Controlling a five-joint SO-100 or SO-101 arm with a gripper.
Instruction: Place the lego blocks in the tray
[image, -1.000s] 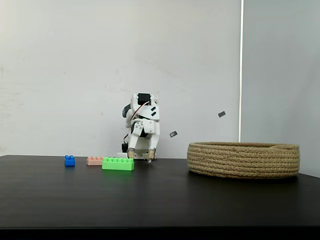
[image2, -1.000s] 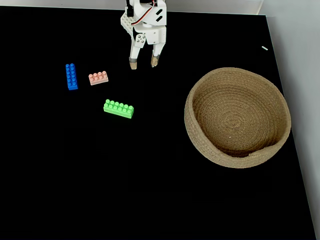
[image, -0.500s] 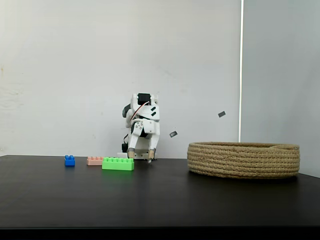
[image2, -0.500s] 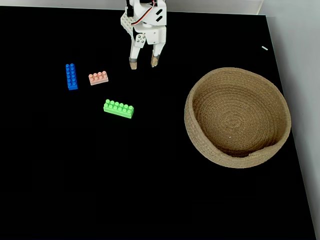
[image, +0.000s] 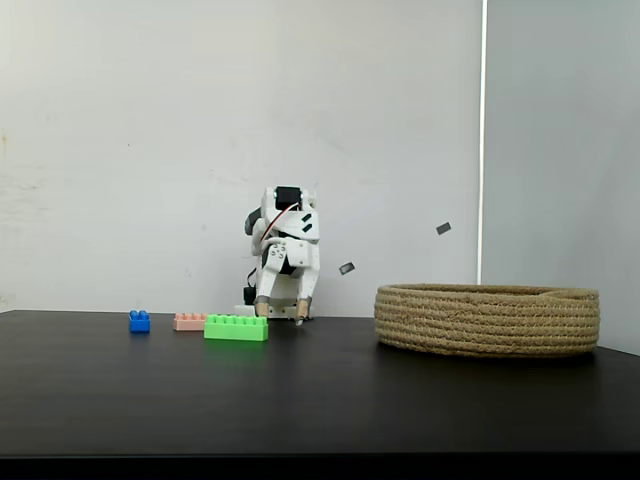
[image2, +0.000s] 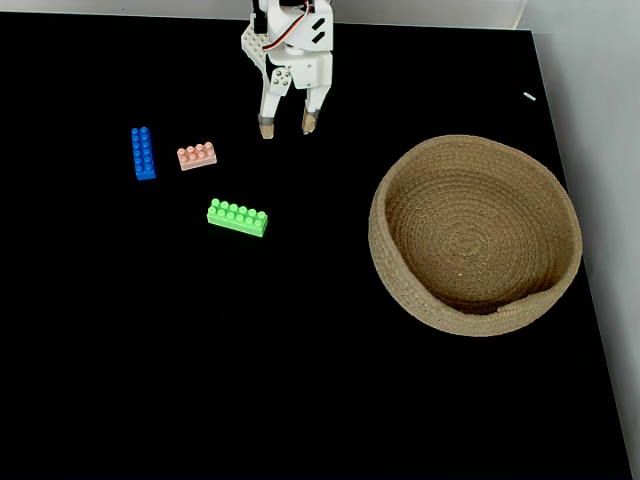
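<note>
Gripper (image2: 287, 126) at far table edge, fingers spread, holding nothing, tips pointing down just above black table (image2: 300, 380). Pink brick (image2: 197, 156) near it, left in view; blue brick (image2: 143, 153) farther left; green brick (image2: 237, 217) nearer camera, left of gripper. Rope tray (image2: 400, 290) right, well apart, nothing inside.
</note>
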